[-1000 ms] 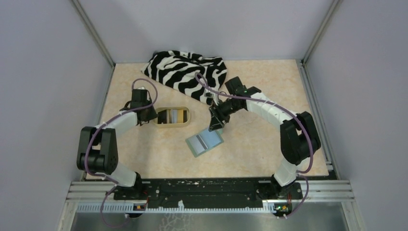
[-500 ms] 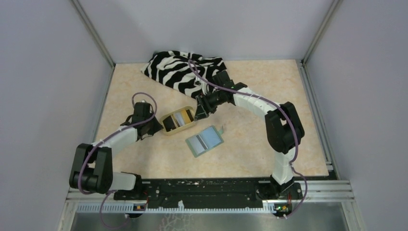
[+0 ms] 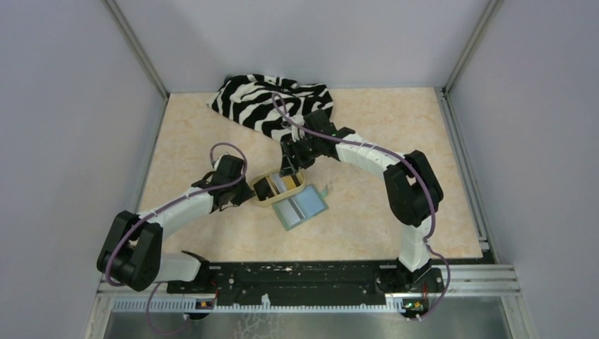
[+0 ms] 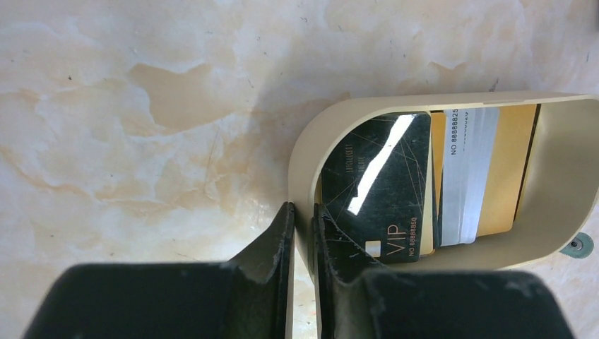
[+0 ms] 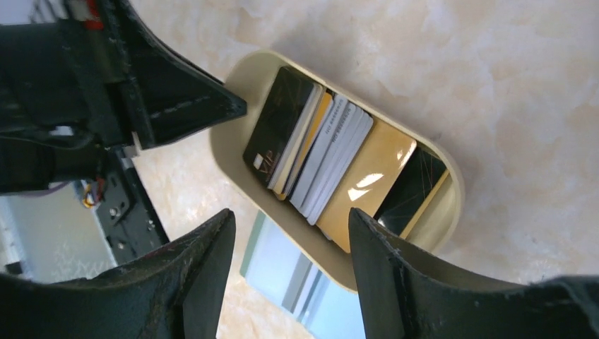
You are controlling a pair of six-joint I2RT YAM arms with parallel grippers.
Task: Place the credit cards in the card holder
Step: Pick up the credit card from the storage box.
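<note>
- Foreground: the card holder (image 3: 301, 210) lies unfolded on the table (image 3: 212, 233), nearest the arm bases, with its pale blue lining turned up. No card is seen in it, and its place is unchanged against the earlier views.
- Left of centre: the fingers of the left gripper (image 4: 302, 212) are drawn almost together, one inside and one outside the wall. The left end of the tan dish (image 4: 305, 152) is thus pinched by its rim.
- Centre: the tan dish is shown dragged and turned from its former spot further left. Its near rim is now brought up against the far edge of the card holder, and may overlap it.
- Inside the dish: the credit cards (image 5: 332, 159) are kept as a fanned stack of black, gold-yellow and whitish striped pieces. None is lifted.
- Just beyond: the right gripper (image 5: 289, 215) is shifted from above the card holder to above the dish. Its jaws are spread and nothing is held between them.
- Far edge: the zebra-striped cloth (image 3: 272, 106) lies crumpled and is touched by neither gripper.
- Meaning for the task: source and target are now set side by side, so a short transfer is judged to be prepared. The first pick is not yet made.
</note>
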